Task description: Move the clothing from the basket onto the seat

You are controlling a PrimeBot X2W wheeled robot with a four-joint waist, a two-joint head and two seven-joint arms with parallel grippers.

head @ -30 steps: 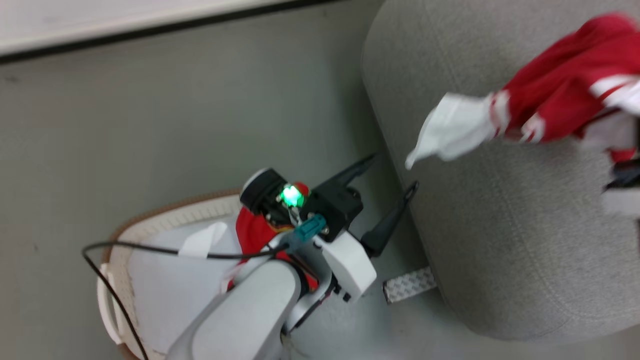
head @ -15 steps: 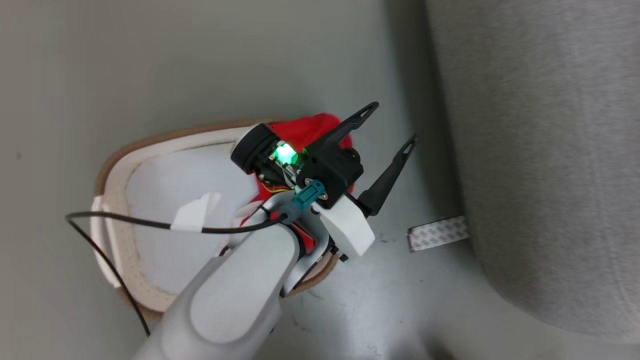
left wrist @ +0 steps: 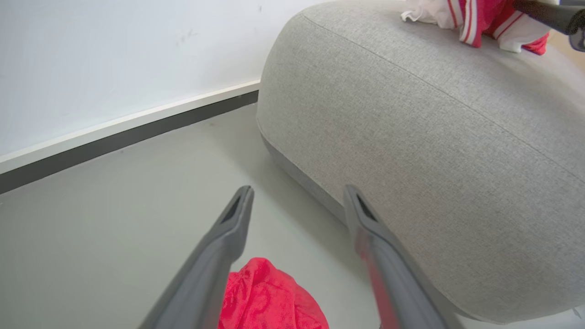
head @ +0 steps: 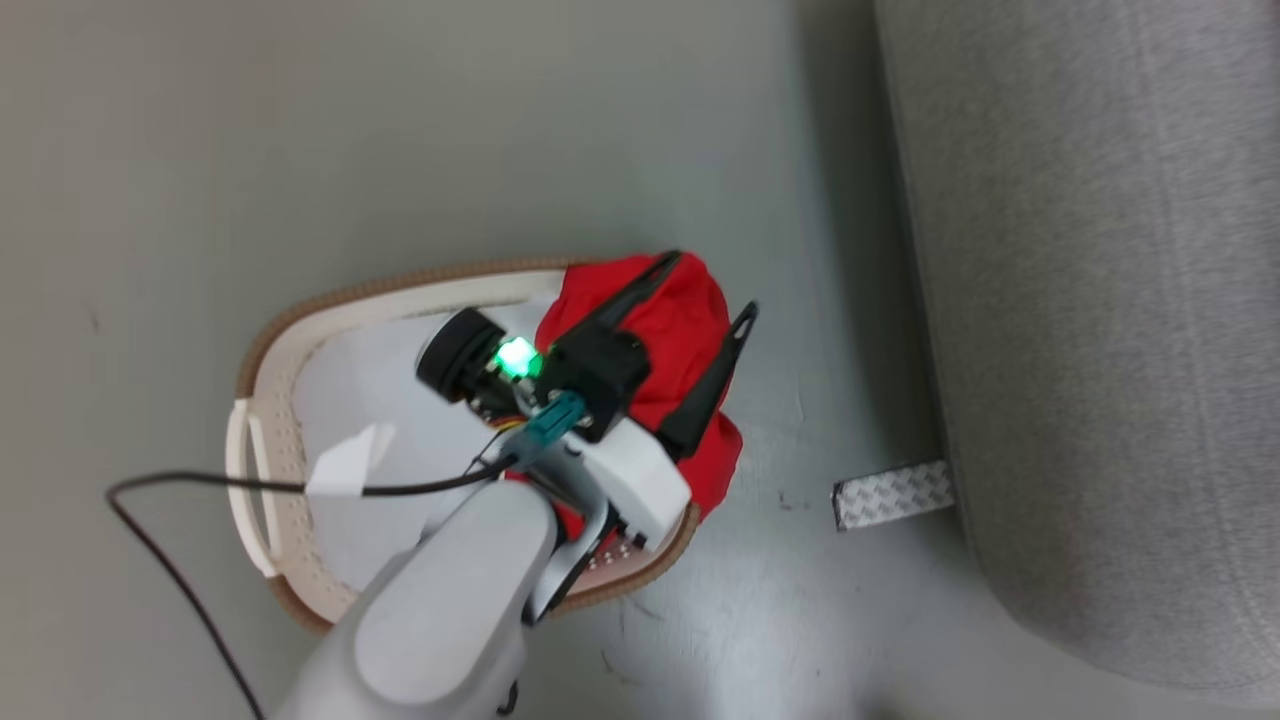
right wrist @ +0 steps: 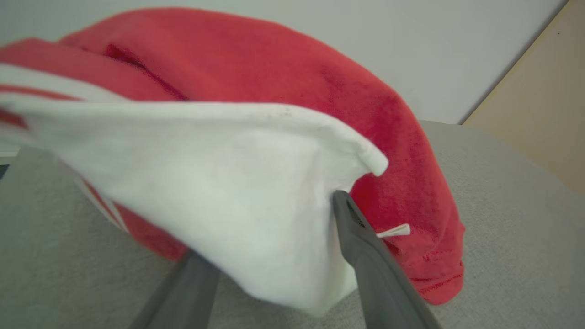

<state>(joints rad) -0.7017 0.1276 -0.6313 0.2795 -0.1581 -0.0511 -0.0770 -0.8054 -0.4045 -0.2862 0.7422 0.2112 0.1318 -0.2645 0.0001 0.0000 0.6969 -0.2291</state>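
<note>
Step in hand: by the look of it, laying the second garment on the seat and letting go of it with the right hand.
Left hand: spread wide and holding nothing. Fingers poised above the garment, one to each side of its crest. Apparently no contact yet, going by the left wrist view.
Red garment: bunched at the basket's end nearest the seat (head: pixel 1090 300), spilling over the brown rim there.
Right hand (right wrist: pixel 279 214): fingers apart, with the white part of the second garment (right wrist: pixel 274 68) draped between them. No pinch to be seen.
Second garment: lying on the seat's top, toward its far edge in the left wrist view.
Doing the next pickup well: come straight down over the highest fold and sink the fingertips deep enough to gather several layers. Then close fully, since a shallow nip on loose cloth would likely slip.
Lift: raise until the trailing cloth clears the rim, or the light basket may drag or tip.
Watch: black cable (head: pixel 200 485) crossing over the basket, best kept off the cloth.
Carry: swing across the floor (head: pixel 400 130) and set down well in from the seat's rounded edge.
</note>
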